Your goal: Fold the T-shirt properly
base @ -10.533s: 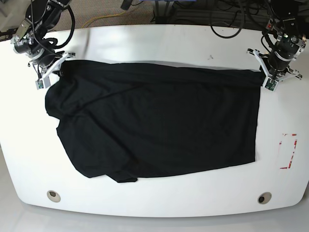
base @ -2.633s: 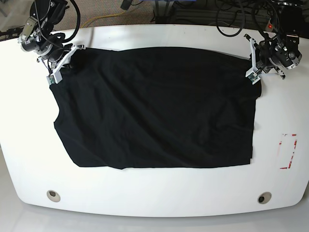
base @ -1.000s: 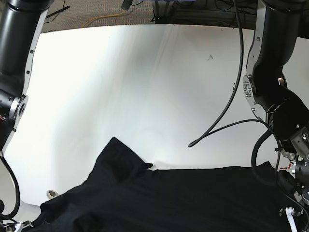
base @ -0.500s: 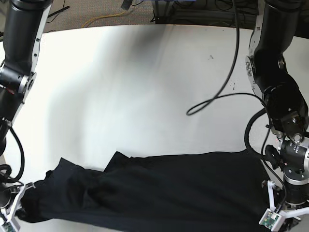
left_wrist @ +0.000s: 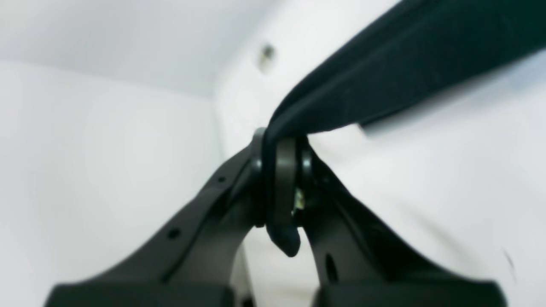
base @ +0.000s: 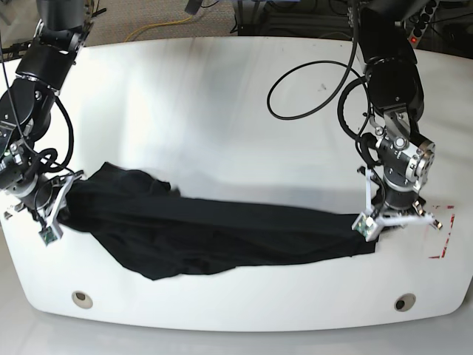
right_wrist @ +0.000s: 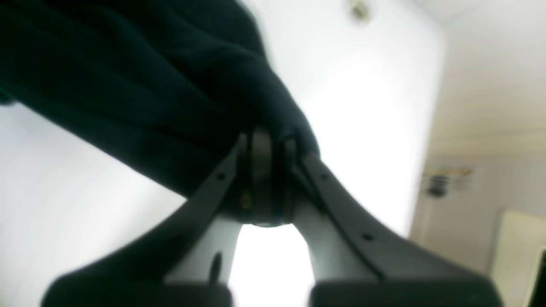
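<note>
T-shirt (base: 214,233) fabric lies across the near half of the white desk (base: 222,103) as a long, rumpled black band, stretched between the two arms. Its lower edge sags toward the front rim in a bunched lobe left of centre in the base view, not far from two round holes (base: 83,299) set near the desk's front corners.

At the band's end on the base view's right, the left tool (base: 384,216) has its fingers pressed together on a corner of the cloth. The left wrist view shows this closely: the dark fingers (left_wrist: 285,179) meet with a fold of black fabric (left_wrist: 384,81) clamped between them, a small tab of cloth hanging out below the pinch, and the rest of the garment running up and away as a taut strip above the white surface.

At the opposite end, the right tool (base: 53,211) is likewise closed on the shirt. In the right wrist view its fingers (right_wrist: 260,170) come together on a thick gathered bunch of dark cloth (right_wrist: 140,85) that spreads away to the upper left.

Just beyond the left tool, a red-outlined rectangle mark (base: 442,231) sits on the desk near the edge. Farther back the desk is bare white, and over it a black cable loops out from the left arm.
</note>
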`<move>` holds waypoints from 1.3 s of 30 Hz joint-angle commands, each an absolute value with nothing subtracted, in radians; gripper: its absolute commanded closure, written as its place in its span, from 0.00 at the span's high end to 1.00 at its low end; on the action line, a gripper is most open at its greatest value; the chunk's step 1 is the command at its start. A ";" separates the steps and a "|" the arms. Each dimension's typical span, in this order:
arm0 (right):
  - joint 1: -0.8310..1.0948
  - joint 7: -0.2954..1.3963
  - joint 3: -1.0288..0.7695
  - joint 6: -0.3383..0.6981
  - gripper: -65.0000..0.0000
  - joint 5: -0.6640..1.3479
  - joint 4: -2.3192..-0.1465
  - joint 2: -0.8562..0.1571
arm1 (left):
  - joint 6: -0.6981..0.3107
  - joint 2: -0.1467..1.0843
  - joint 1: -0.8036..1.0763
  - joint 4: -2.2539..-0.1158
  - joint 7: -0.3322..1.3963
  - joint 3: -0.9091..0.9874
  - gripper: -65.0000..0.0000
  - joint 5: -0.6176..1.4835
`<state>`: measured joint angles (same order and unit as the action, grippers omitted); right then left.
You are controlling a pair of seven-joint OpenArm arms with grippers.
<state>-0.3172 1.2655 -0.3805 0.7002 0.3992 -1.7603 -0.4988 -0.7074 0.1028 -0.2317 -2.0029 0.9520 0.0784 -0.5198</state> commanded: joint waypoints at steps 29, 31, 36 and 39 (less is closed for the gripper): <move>0.328 1.251 -0.717 0.698 0.00 0.398 -1.940 -0.243 | -0.698 0.024 0.507 -2.017 0.923 0.473 0.00 -0.329; 0.332 1.253 -0.719 0.698 0.00 0.398 -1.959 -0.225 | -0.698 0.024 0.507 -2.018 0.923 0.498 0.00 -0.314; 0.349 1.247 -0.720 0.698 0.00 0.438 -1.966 -0.217 | -0.698 0.022 0.475 -2.018 0.921 0.591 0.00 -0.222; 0.348 1.247 -0.723 0.698 0.00 0.489 -1.963 -0.217 | -0.698 0.022 0.441 -2.018 0.921 0.633 0.00 -0.153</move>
